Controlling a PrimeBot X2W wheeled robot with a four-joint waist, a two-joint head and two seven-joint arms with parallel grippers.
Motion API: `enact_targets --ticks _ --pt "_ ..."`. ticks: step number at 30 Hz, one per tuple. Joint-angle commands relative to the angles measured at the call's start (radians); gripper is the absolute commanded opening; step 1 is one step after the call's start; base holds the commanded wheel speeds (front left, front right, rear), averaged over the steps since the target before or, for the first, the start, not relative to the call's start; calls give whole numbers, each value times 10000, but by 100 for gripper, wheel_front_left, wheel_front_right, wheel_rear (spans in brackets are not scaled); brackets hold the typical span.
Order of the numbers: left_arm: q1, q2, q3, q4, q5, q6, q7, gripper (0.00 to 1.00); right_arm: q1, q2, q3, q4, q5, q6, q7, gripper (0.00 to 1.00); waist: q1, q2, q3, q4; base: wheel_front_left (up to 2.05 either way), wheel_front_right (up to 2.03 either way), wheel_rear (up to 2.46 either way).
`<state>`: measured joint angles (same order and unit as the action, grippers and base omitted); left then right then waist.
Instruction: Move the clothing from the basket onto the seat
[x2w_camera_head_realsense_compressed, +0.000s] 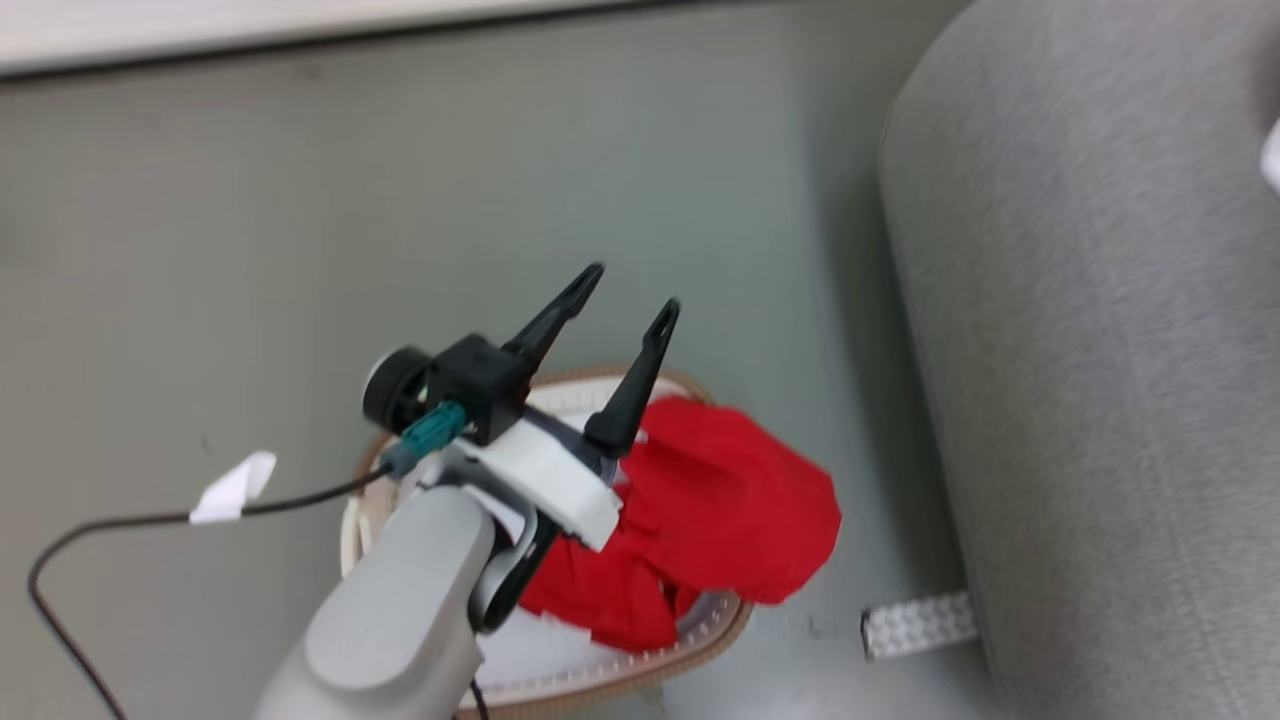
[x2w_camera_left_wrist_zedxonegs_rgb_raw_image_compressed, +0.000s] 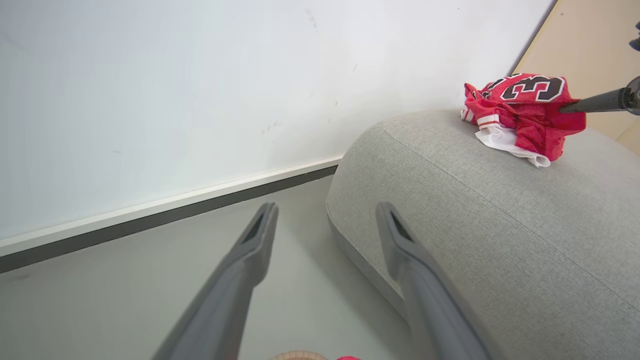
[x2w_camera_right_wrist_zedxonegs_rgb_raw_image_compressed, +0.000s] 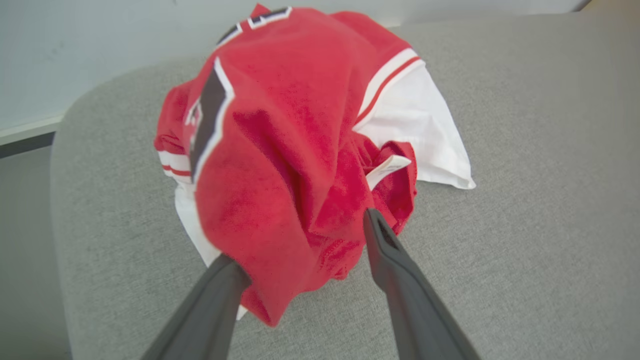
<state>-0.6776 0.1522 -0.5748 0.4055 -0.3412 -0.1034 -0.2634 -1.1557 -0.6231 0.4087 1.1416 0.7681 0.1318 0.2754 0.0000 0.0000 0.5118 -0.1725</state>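
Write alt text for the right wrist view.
A crumpled red jersey with white trim and a black-and-white numeral lies on the light-grey seat. The right gripper is open, its two dark fingers spread either side of the jersey's near fold, one tip under the cloth. A pale wall and dark baseboard show at the left.

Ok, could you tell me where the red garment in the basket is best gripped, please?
Likely the bunched folds of the red garment, taken from above: they pile up inside the basket, whereas the flap spilling over the rim looks smooth and flat.
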Motion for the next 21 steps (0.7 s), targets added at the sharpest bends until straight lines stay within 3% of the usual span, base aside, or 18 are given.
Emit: enact_targets --ticks 1,12,21 --pt "342 13 128 -12 -150 35 -18 100 165 -147 158 -270 149 -22 21 100 0 0 -1033 -58 0 0 0" --pt "2016 206 1459 -238 -484 187 -14 100 1467 -791 1530 -3165 852 -22 -1113 100 0 0 -3818 134 0 0 0" --pt "3433 305 3223 -866 -600 883 -12 100 3572 -642 1034 -5013 1408 -22 -3462 100 0 0 -5256 733 0 0 0"
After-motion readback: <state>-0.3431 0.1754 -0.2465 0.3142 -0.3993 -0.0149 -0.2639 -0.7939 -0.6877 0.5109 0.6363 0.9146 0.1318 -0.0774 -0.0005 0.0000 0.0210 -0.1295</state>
